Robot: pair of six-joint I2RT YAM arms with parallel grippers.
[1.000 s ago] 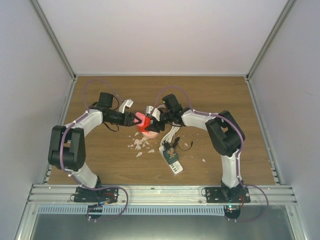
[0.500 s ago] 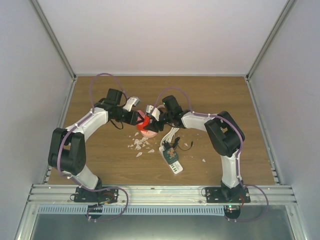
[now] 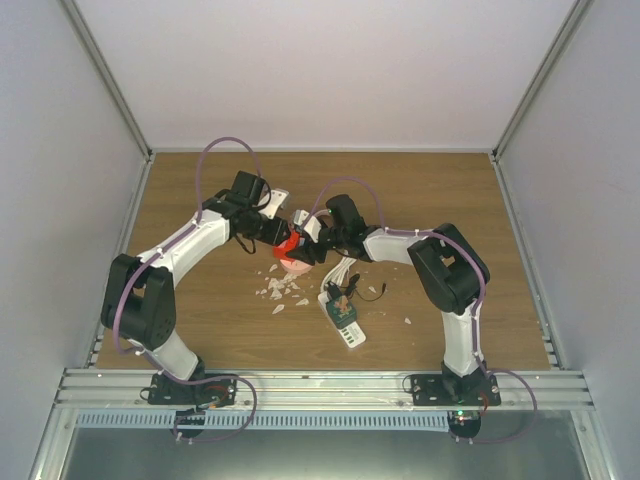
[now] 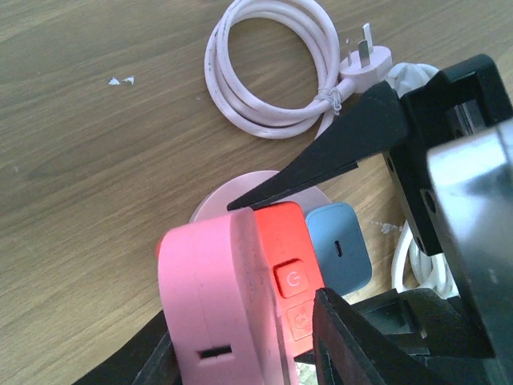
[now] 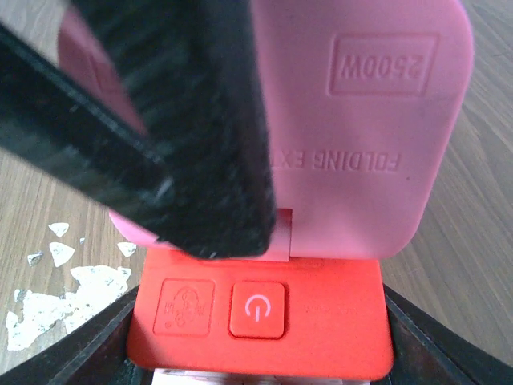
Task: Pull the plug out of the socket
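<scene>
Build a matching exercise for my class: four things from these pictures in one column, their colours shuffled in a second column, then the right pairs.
Things:
1. coiled cable
2. slotted block
3. power-button panel
4. socket body

Colours:
A. red
B. pink
C. white
D. blue

Pairs: 1-C, 2-D, 3-A, 4-B

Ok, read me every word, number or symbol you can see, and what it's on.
"2500W": moulded on the pink socket panel, upside down to the right wrist camera.
"FOLDING EXT": same panel, the rest hidden.
Power symbol: button on the red section.
Beside it, an icon: too blurred to read.
</scene>
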